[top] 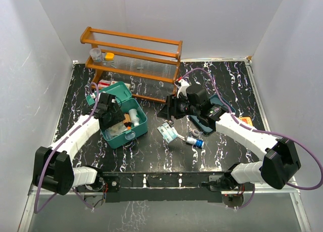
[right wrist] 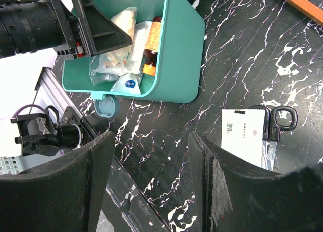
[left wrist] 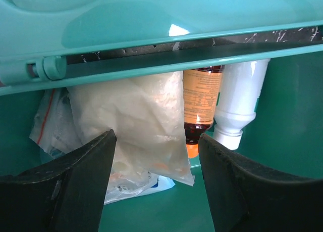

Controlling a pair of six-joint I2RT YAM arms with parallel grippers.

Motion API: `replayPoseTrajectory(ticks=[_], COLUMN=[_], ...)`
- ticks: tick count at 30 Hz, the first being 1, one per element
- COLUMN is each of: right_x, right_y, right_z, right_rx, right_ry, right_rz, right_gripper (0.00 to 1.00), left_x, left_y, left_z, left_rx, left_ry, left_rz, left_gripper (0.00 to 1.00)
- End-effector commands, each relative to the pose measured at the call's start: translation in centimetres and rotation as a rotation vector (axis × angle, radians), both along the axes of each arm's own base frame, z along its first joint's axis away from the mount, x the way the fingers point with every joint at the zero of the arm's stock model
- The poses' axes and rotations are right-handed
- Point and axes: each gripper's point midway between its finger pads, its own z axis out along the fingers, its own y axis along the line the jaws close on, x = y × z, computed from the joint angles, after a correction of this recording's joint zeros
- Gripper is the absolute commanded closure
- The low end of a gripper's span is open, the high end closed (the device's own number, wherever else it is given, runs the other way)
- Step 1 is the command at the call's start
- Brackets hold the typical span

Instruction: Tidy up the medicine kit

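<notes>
The teal-green medicine kit [top: 140, 125] stands open left of centre, its lid [top: 117, 92] tipped back. Inside lie a clear plastic bag [left wrist: 131, 116], an amber bottle with an orange cap [left wrist: 201, 103] and a white bottle [left wrist: 241, 103]. My left gripper [top: 112, 120] is open and empty, its fingers down inside the kit [left wrist: 282, 121] right over the bag. My right gripper [top: 167, 112] is open and empty, hovering over the table right of the kit [right wrist: 176, 50]. A white packet [right wrist: 243, 133] with black-handled scissors [right wrist: 280, 120] lies by its right finger.
A wooden rack [top: 132, 54] with a small jar stands at the back. A small blue-capped bottle [top: 195, 140] lies beside the packet [top: 168, 132]. A darker teal tray [top: 208, 122] sits under the right arm. A red-and-white box [top: 104, 83] lies behind the lid, and an orange item [top: 246, 121] lies far right.
</notes>
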Motion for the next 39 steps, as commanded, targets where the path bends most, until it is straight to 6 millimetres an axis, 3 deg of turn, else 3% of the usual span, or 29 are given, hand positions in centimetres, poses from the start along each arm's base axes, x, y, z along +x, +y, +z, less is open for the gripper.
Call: replayPoseTrajectory(ticks=[1,4,8,11,18,25,32,39], right_x=[0.7,1.1,2.1,2.7,2.5,1.6,1.2,0.7], right_y=[0.1,-0.3,-1.8,-3.3,-5.0,-4.1,-3.2,-2.6], right_z=[2.3,1.8,-0.5,-2.8,-7.7,-11.1,-13.8,-15.0], right_rx=[0.050,0.034,-0.031,-0.099,-0.254,-0.300,-0.351,-0.350], right_ry=[-0.072,-0.066,-0.043,-0.031,-0.007,0.082,0.182,0.213], right_rz=[-0.021,-0.052,-0.167,-0.244,-0.241,-0.159,-0.113,-0.094], right_gripper=[0.42,0.42,0.42,0.42,0.42,0.44,0.49,0.55], left_x=[-0.9,-0.8,-0.5,-0.2,0.1,0.2,-1.9,-4.1], left_y=[0.8,0.8,0.6,0.3,-1.4,-4.9,-8.0,-8.5], left_z=[-1.4,-1.4,0.0,1.8,7.2,14.0,20.2,22.3], left_rx=[0.034,0.036,0.025,0.010,-0.075,-0.243,-0.378,-0.428], left_ry=[0.049,0.049,0.022,-0.010,-0.105,-0.325,-0.583,-0.658], left_rz=[0.023,0.022,0.010,-0.007,-0.094,-0.281,-0.514,-0.574], left_gripper=[0.35,0.36,0.36,0.35,0.29,0.26,0.24,0.23])
